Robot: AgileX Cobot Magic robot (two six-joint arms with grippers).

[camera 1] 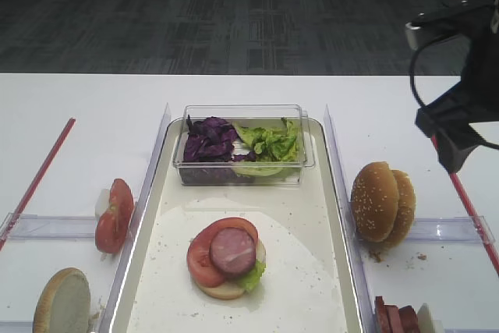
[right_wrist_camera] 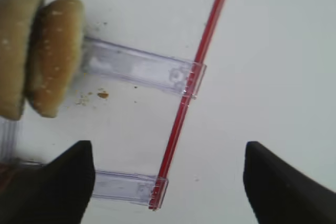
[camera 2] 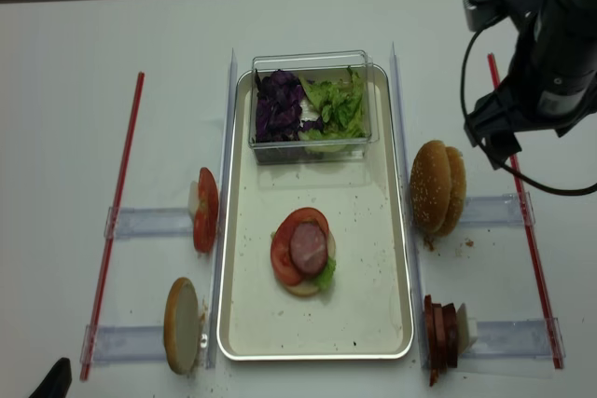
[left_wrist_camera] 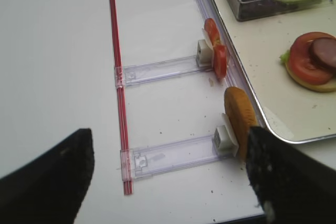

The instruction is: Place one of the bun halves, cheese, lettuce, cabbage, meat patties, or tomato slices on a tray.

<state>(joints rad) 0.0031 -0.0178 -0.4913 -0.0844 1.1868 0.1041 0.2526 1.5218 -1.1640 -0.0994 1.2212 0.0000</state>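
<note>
The cream tray (camera 1: pixel 312 286) (camera 2: pixel 364 309) holds a stack: bun base, lettuce, tomato slice and a meat patty (camera 1: pixel 232 249) on top. Two bun halves (camera 1: pixel 382 202) (right_wrist_camera: pixel 47 51) stand on edge right of the tray, with meat patties (camera 2: pixel 441 331) nearer the front. To the left are tomato slices (camera 1: pixel 115 214) (left_wrist_camera: pixel 216 51) and one bun half (camera 2: pixel 182 323) (left_wrist_camera: pixel 240 116). Lettuce (camera 1: pixel 273 143) and cabbage (camera 1: pixel 209 139) fill a clear box. No cheese is in view. My right gripper (right_wrist_camera: pixel 168 149) (camera 2: pixel 494 142) hangs open, empty, right of the buns. My left gripper (left_wrist_camera: pixel 168 136) is open and empty.
Clear plastic rails (left_wrist_camera: pixel 168 157) (right_wrist_camera: pixel 139 69) run out from both long sides of the tray to red strips (camera 2: pixel 121 212) (right_wrist_camera: pixel 197 77). The clear box (camera 2: pixel 312 100) sits at the tray's far end. Crumbs lie by the buns.
</note>
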